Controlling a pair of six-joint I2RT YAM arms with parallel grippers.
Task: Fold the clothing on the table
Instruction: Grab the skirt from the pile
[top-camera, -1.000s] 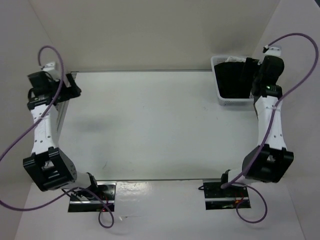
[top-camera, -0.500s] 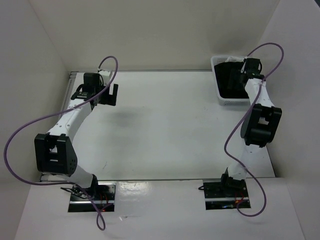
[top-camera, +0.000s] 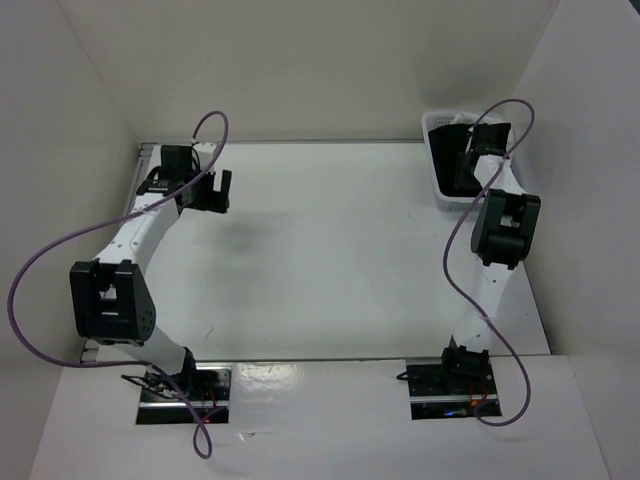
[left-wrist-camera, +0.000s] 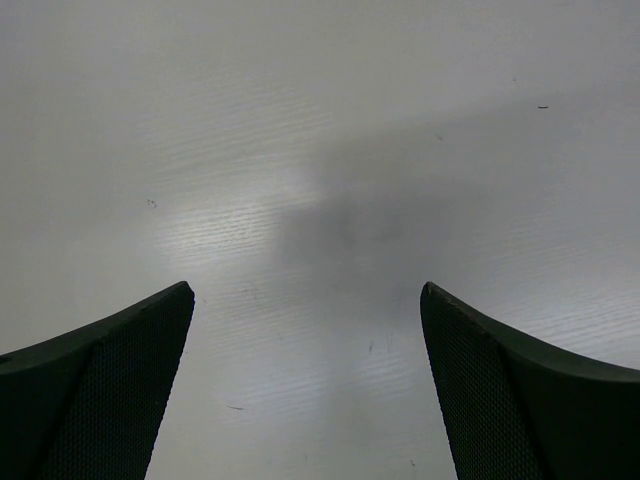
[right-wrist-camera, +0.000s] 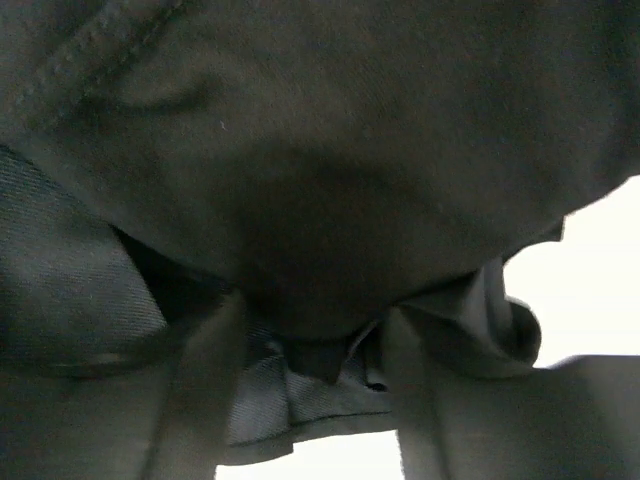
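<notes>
The clothing (top-camera: 455, 172) is a black garment bunched inside the white mesh basket (top-camera: 432, 128) at the table's back right corner. My right gripper (top-camera: 474, 150) reaches down into that basket. In the right wrist view its fingers (right-wrist-camera: 205, 390) stand partly apart, with folds of the black clothing (right-wrist-camera: 330, 180) between and over them. I cannot see whether they pinch the fabric. My left gripper (top-camera: 208, 190) hangs open over the bare white table (top-camera: 330, 250) at the back left. Only tabletop (left-wrist-camera: 320, 120) shows between the left gripper's (left-wrist-camera: 305, 290) fingers.
White wall panels enclose the table on the left, back and right. A thin metal rail (top-camera: 290, 142) runs along the back edge. Purple cables loop above both arms. The arm bases sit at the near edge.
The left arm swung from the far left edge in over the table's back left. The right arm dropped into the basket, and its jaws have narrowed around the black fabric.
</notes>
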